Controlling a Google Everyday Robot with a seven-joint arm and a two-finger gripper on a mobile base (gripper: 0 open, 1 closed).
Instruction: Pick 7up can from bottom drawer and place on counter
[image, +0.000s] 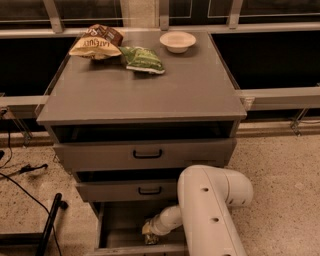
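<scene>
Atop the counter (150, 95) lie two bags (142, 59), one bowl (177, 41); gripper (150, 233) in bottom drawer (117, 226).

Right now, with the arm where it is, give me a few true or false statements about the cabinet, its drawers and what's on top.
1. The white bowl sits near the back edge of the counter. True.
2. The bowl is the only thing on the counter. False: a green snack bag and a yellow-brown snack bag lie there too, side by side.
3. The gripper is down inside the bottom drawer. True.
4. The bottom drawer is pushed shut. False: it is pulled out, and the arm reaches into it.
</scene>
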